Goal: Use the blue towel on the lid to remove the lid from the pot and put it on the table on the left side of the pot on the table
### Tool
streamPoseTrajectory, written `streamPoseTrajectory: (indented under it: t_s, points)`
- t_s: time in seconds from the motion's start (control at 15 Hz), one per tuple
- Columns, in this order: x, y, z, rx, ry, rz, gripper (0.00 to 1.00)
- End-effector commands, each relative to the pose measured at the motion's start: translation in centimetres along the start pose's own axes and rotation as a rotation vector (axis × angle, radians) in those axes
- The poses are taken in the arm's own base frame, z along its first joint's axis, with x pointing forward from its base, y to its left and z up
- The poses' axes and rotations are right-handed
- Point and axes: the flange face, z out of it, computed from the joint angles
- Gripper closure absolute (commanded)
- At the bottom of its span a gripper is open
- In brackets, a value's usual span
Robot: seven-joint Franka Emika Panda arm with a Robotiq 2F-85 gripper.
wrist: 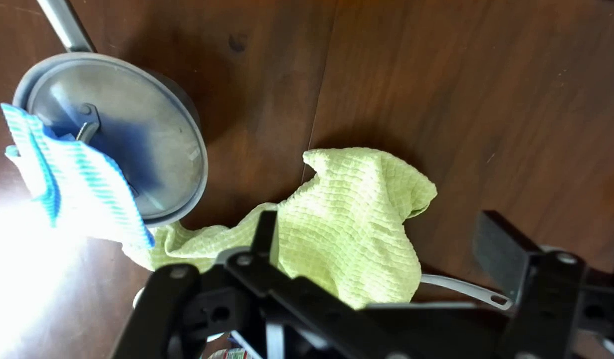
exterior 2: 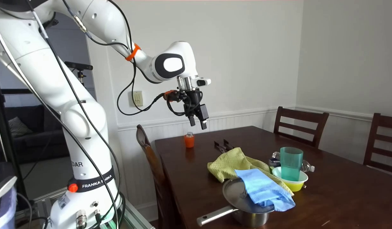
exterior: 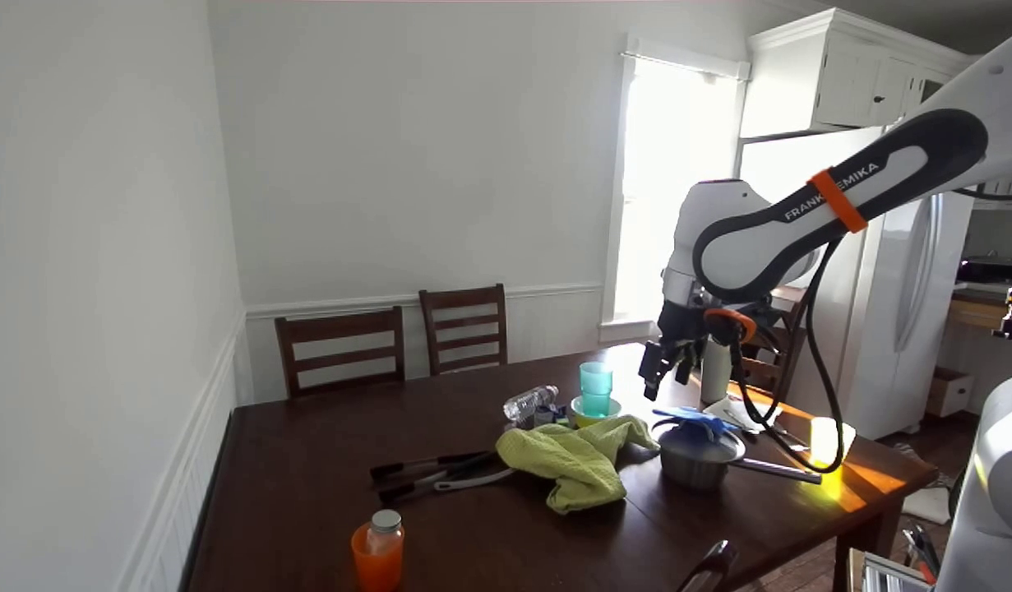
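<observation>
The metal pot (exterior: pixel 691 467) stands on the dark table with its lid on; it also shows in an exterior view (exterior 2: pixel 250 218) and the wrist view (wrist: pixel 186 97). The lid (exterior 2: pixel 231 192) is flat with a loop handle, seen as well in the wrist view (wrist: pixel 157 144). The blue towel (exterior 2: pixel 261 187) lies over part of the lid and its handle and hangs past the rim; it shows in an exterior view (exterior: pixel 693 421) and the wrist view (wrist: pixel 82 174). My gripper (exterior: pixel 668 383) is open and empty, high above the table, in an exterior view (exterior 2: pixel 198 123) and the wrist view (wrist: pixel 379 224).
A green towel (exterior: pixel 567 460) lies beside the pot, over utensils (exterior: pixel 440 473). A teal cup (exterior 2: pixel 291 163) stands in a bowl (exterior 2: pixel 294 185) and a clear bottle (exterior: pixel 526 403) lies behind it. An orange cup (exterior: pixel 378 559) and a yellow cup (exterior: pixel 826 440) are near the edges. The pot handle (exterior 2: pixel 216 215) sticks out.
</observation>
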Motion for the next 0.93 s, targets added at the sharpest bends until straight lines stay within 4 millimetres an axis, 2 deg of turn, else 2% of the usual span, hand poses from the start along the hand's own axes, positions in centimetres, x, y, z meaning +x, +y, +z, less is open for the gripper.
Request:
streamPoseTrajectory:
  t_s: [0.0, 0.2, 0.4, 0.87]
  points:
    - [0.2, 4.9, 0.9, 0.045, 0.039, -0.064, 0.0]
    - [-0.1, 8.5, 2.3, 0.069, 0.031, -0.094, 0.0]
    - [-0.3, 11.2, 4.0, 0.085, 0.015, -0.125, 0.0]
    - [0.4, 15.9, 6.7, 0.137, 0.008, -0.153, 0.0]
